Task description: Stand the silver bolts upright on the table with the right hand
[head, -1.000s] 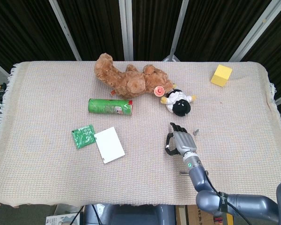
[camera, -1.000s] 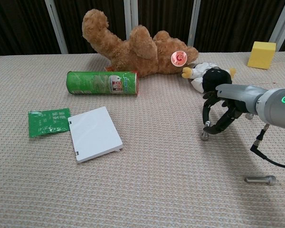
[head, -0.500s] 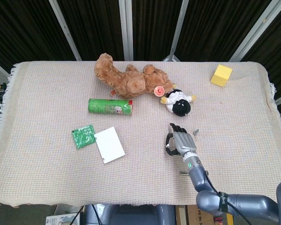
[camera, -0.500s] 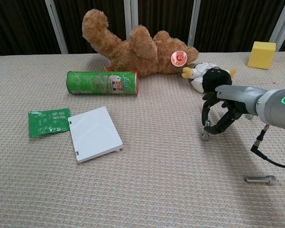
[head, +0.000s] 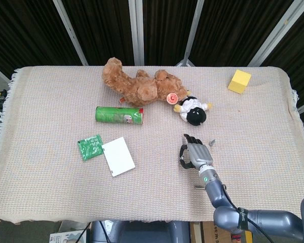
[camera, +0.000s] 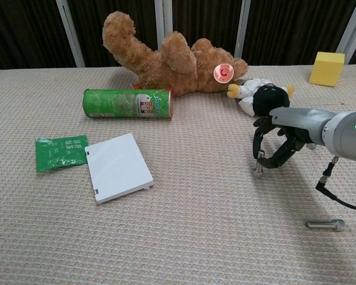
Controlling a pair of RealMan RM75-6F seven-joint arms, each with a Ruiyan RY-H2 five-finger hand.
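- While your right hand (camera: pixel 279 145) works mid-counter, the nearest task piece is the loose bolt (camera: pixel 324 225) lying flat on the cloth near the front edge, well apart from the hand; it has yet to be stood up.
- Just beyond it, your fingers (camera: pixel 260 155) are clamped on the held bolt (camera: pixel 258 164), thumb against fingertip, with the bolt near vertical and its lower end at the weave. I judge that grip is there to steady it while it settles upright.
- From the head view, a third bolt (head: pixel 211 142) sits just beside the hand on its far right side; I cannot tell from either view whether it stands or lies.
- Your left hand is not in either view.
- Off to the left, the white card (camera: pixel 118 166) overlaps the green packet (camera: pixel 60 151), both flat and clear of your work.
- Farther back lie the green can (camera: pixel 129 103) on its side, the brown teddy (camera: pixel 166 56) sprawled behind it, and the small penguin toy (camera: pixel 260 96) near your wrist.
- At the far right corner sits the yellow block (camera: pixel 327 68).
- Expect the counter (camera: pixel 184 237) to give poor footing, since its woven beige cloth is ribbed and soft. Dark curtains with pale metal posts close off the back.
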